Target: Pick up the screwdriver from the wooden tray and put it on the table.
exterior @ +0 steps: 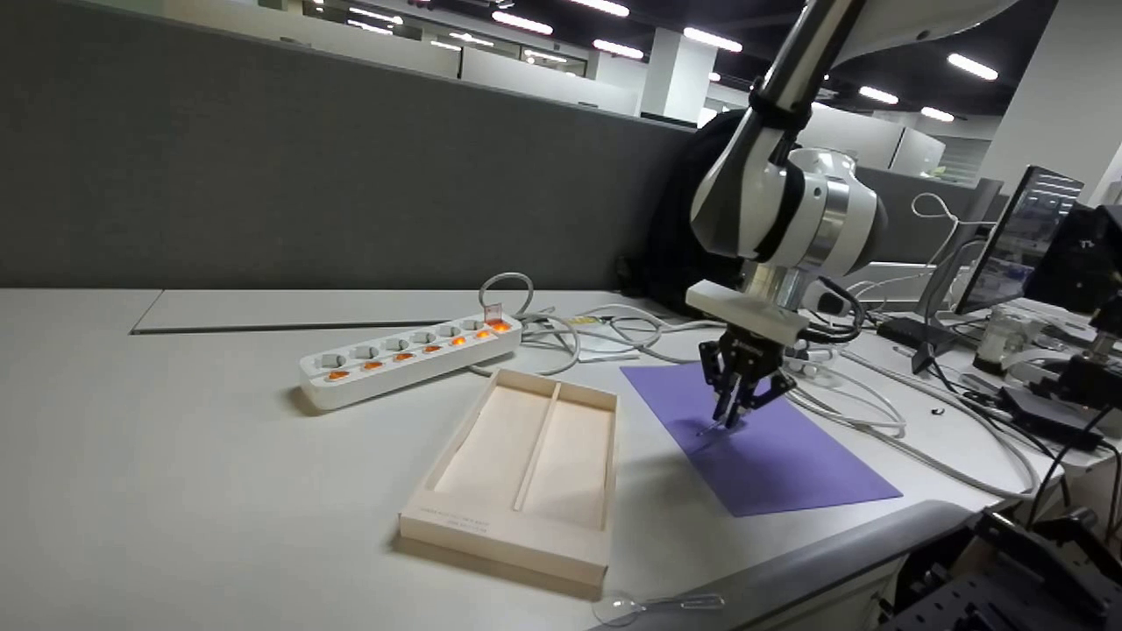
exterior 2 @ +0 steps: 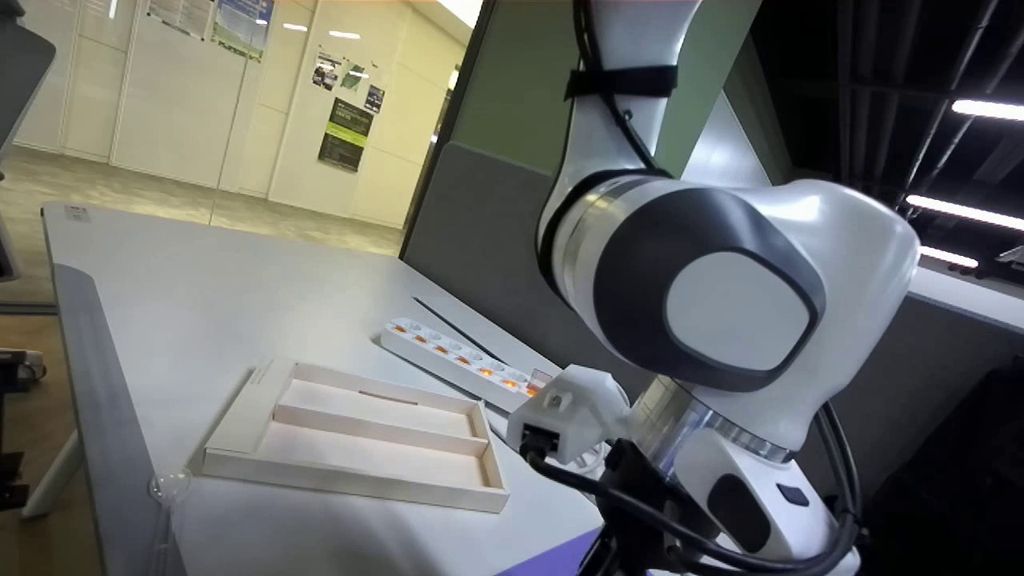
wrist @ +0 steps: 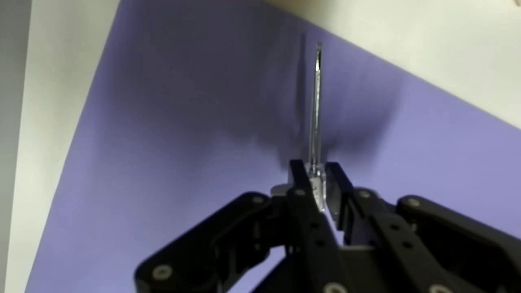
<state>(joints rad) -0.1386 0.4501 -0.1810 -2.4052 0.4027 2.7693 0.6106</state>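
Observation:
The screwdriver [wrist: 315, 114] is thin, with a slim shiny shaft and a clear handle bearing a pale label. My gripper [wrist: 314, 163] is shut on its handle in the wrist view, with the shaft pointing away. The shaft's shadow lies beside it on the purple sheet. In an exterior view the gripper [exterior: 726, 419] is low over the sheet and the screwdriver [exterior: 708, 429] barely shows. The other exterior view cuts off the fingertips at its bottom edge. The wooden tray [exterior: 504, 545], with two bare compartments, sits on the pale table [exterior: 219, 491]. The tray also shows [exterior 2: 352, 482].
The purple sheet [exterior: 789, 478] lies under the gripper, beside the tray. A white power strip [exterior: 412, 361] lies behind the tray, with loose cables [exterior: 614, 324] around its end. A clear plastic spoon [exterior: 618, 607] lies at the table's front edge. A grey partition [exterior: 351, 193] stands behind.

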